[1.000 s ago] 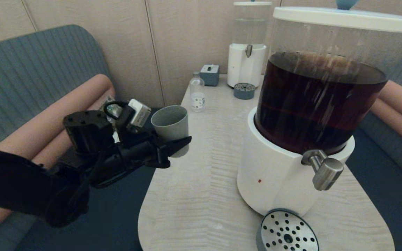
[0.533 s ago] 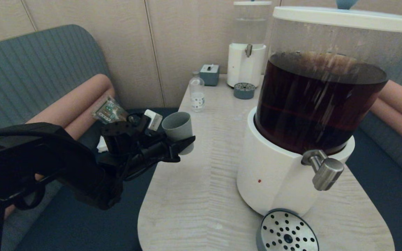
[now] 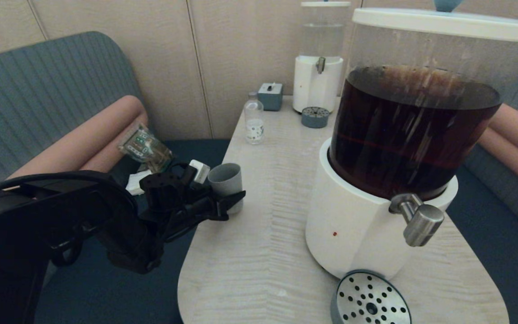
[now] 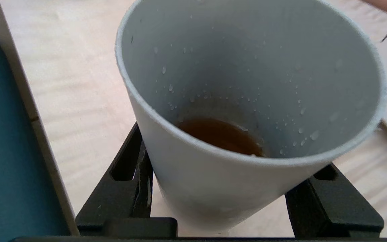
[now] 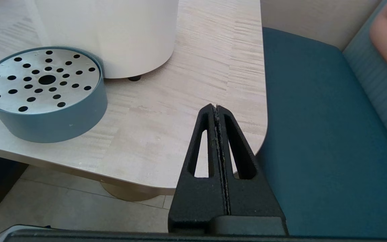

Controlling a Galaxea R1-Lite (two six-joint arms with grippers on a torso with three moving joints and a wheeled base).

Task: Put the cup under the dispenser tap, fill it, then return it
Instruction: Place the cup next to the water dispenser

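The grey cup (image 3: 226,180) stands upright at the table's left edge, with my left gripper (image 3: 226,194) shut on its lower part from the left side. Seen from the left wrist, the cup (image 4: 247,84) holds a little brown liquid at the bottom and has drops on its inner wall; a black finger sits on each side of it. The steel dispenser tap (image 3: 416,218) juts from the white base of the large dispenser (image 3: 353,225), far to the cup's right, above the round perforated drip tray (image 3: 370,299). My right gripper (image 5: 216,107) is shut and empty off the table's front right corner.
At the table's back stand a small clear bottle (image 3: 254,119), a grey-blue box (image 3: 270,96), a smaller clear-liquid dispenser (image 3: 318,67) and its small drip tray (image 3: 315,117). A shiny packet (image 3: 144,146) lies on the bench seat to the left. The table (image 3: 263,252) is pale wood.
My left gripper has gone down with the cup to the table's left edge, and the arm has dropped lower. The right gripper's earlier position is not shown.
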